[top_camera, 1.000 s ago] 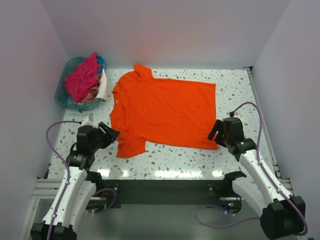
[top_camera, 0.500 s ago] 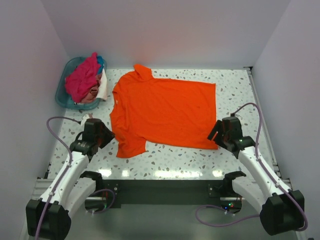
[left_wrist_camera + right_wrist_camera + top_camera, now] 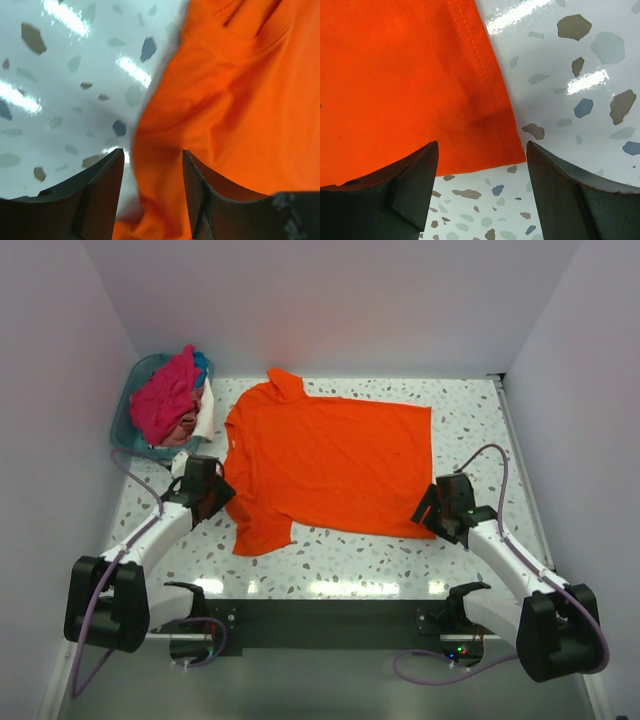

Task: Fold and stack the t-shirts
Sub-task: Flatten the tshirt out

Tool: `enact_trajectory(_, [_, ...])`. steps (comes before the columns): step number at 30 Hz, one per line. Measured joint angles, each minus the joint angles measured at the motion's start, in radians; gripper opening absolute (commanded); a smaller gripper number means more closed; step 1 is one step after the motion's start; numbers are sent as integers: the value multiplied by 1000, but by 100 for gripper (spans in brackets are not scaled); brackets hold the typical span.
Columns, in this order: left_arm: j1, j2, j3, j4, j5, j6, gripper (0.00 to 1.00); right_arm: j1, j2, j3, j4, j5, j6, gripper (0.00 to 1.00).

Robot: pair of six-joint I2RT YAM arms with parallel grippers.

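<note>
A bright orange t-shirt (image 3: 330, 465) lies spread flat on the speckled table, collar to the left, hem to the right. My left gripper (image 3: 218, 495) is open and low at the shirt's near shoulder edge; in the left wrist view the orange cloth edge (image 3: 165, 165) lies between its fingers (image 3: 100, 190). My right gripper (image 3: 432, 510) is open at the near hem corner; in the right wrist view that corner (image 3: 505, 145) sits between the fingers (image 3: 415, 175). More shirts, magenta-pink (image 3: 165, 400), blue and white, are heaped in the basket.
A teal plastic basket (image 3: 125, 430) stands at the back left corner of the table. White walls enclose the table on three sides. The arm bases and a dark rail (image 3: 320, 625) run along the near edge.
My left gripper has moved forward and right, up to the shirt's shoulder edge. My right gripper has shifted slightly toward the hem corner. The shirt has not moved.
</note>
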Motion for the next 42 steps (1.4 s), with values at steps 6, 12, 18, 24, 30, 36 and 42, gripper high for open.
enact_trajectory(6, [14, 157, 182, 60, -45, 14, 52, 0, 25, 0, 30, 3, 4, 73])
enact_trajectory(12, [24, 317, 306, 94, -79, 57, 45, 0, 67, 0, 50, 11, 5, 70])
enact_trajectory(18, [24, 431, 319, 99, -96, 94, 44, -11, 74, 0, 62, 28, 4, 70])
enact_trajectory(24, [24, 516, 336, 98, -121, 108, 28, -24, 107, 1, 79, 28, 0, 64])
enact_trajectory(30, [28, 533, 362, 58, -166, 104, 0, -32, 126, 1, 95, 28, -2, 58])
enact_trajectory(36, [68, 484, 325, 0, -199, 68, 0, -43, 129, 1, 98, 27, -5, 55])
enact_trajectory(42, [130, 354, 240, -13, -183, 76, 44, -52, 130, 1, 98, 19, -13, 59])
